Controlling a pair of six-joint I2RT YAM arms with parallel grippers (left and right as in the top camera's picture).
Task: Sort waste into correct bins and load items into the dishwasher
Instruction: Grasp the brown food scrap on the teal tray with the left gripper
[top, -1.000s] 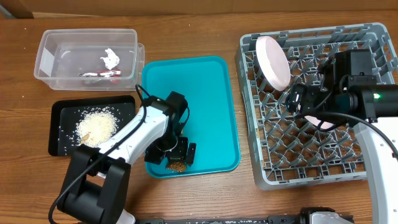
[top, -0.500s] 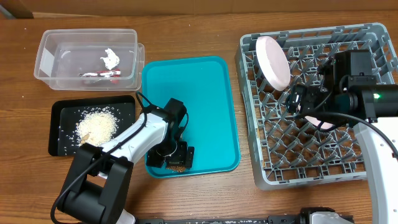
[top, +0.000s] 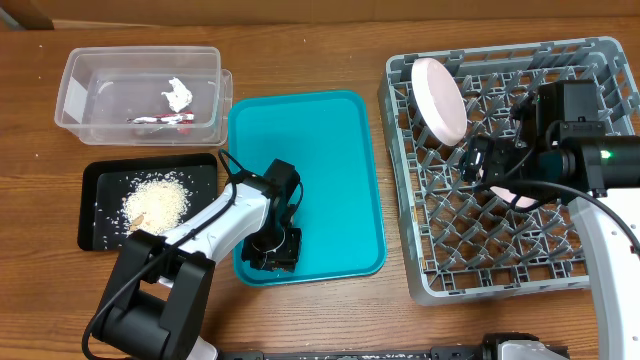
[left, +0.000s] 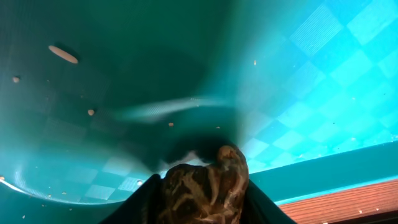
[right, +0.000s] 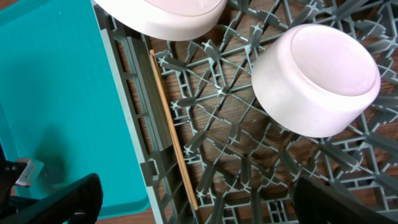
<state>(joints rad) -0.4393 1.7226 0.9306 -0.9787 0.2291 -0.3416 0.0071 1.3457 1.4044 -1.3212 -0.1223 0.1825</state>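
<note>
left claw (left: 202, 202): clenched on the brown lump (left: 202, 186), low over the near left corner of the teal tray (top: 340, 150).
lump: pinched between both fingers, just above or touching the tray floor; i cannot tell which.
crumbs (left: 62, 54): a few pale bits lie loose on the teal tray near the lump.
black tray (top: 200, 168): left of the teal tray, holding a heap of rice (top: 158, 203).
tub (top: 75, 100): beyond the black tray, with tissue (top: 178, 93) and wrapper (top: 160, 119) inside.
right claw (right: 199, 202): spread wide and empty, hanging over the rack (top: 500, 250).
rack load: plate (top: 440, 98) on edge, a bowl (right: 317, 78), one chopstick (right: 174, 137) along the left wall.
risk: the lump looks soft and ragged, so a hard squeeze may break it and a light one may let it slip on the lift.
risk: on the way to a bin it must pass over the teal tray's raised rim and bare table (top: 300, 50); a low path could knock it free there.
risk: the crumbs are small and could be left behind.
</note>
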